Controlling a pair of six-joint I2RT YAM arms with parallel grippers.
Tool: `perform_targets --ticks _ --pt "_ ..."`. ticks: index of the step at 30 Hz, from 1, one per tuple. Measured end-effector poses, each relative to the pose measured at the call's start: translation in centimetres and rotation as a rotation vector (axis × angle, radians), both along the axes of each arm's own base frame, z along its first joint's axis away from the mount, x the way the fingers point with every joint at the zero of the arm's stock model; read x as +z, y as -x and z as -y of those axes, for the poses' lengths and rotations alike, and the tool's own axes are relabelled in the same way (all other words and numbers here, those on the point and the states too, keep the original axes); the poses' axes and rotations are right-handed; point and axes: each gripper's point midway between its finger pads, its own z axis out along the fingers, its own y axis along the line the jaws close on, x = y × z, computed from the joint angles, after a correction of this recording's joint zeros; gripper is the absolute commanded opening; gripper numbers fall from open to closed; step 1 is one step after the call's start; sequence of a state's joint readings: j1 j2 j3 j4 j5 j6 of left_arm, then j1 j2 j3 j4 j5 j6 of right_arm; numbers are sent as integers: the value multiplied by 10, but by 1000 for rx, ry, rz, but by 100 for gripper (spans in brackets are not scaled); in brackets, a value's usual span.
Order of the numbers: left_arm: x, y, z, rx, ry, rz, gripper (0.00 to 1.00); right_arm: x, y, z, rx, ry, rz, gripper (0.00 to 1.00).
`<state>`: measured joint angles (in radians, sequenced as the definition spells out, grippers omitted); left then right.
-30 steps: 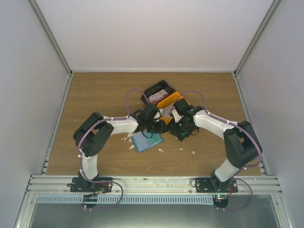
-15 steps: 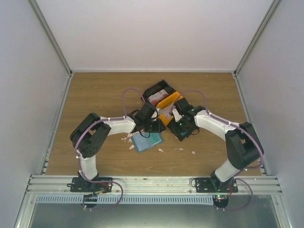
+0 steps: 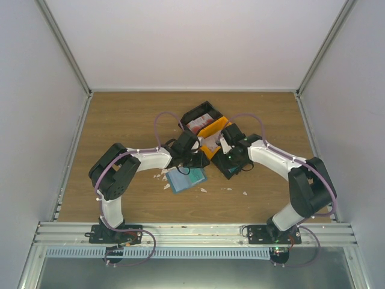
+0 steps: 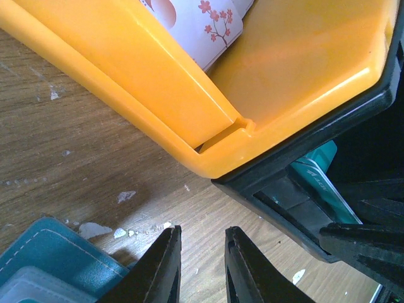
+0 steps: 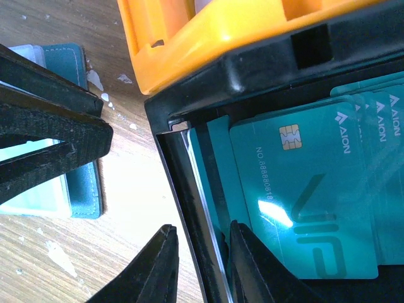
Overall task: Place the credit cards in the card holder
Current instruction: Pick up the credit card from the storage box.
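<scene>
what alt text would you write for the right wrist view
The right gripper straddles the black tray wall, next to teal chip cards fanned in that compartment. An orange compartment lies beyond; at left, the left gripper hangs above the blue card holder on the wooden table.

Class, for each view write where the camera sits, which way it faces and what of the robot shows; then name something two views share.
Top external: above and behind the robot, facing down on the table; left arm and right arm show.
Left wrist: on the left arm, facing down past the left tool at the tray and card holder.
Right wrist: on the right arm, facing down past the right tool at teal credit cards.
Shared: all show the card holder.
</scene>
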<state>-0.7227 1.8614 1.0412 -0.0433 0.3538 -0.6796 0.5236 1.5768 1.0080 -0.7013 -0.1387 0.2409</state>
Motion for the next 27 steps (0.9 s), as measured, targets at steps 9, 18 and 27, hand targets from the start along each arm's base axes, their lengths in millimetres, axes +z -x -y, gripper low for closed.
perform_targets --ticks 9,18,27 --pt "0 0 0 -2 -1 2 24 9 0 0 -12 -13 19 34" --pt "0 0 0 -2 -1 2 24 0 -6 4 -28 20 24 46" --pt "0 0 0 -2 -1 2 24 -17 -4 -4 10 5 -19 40"
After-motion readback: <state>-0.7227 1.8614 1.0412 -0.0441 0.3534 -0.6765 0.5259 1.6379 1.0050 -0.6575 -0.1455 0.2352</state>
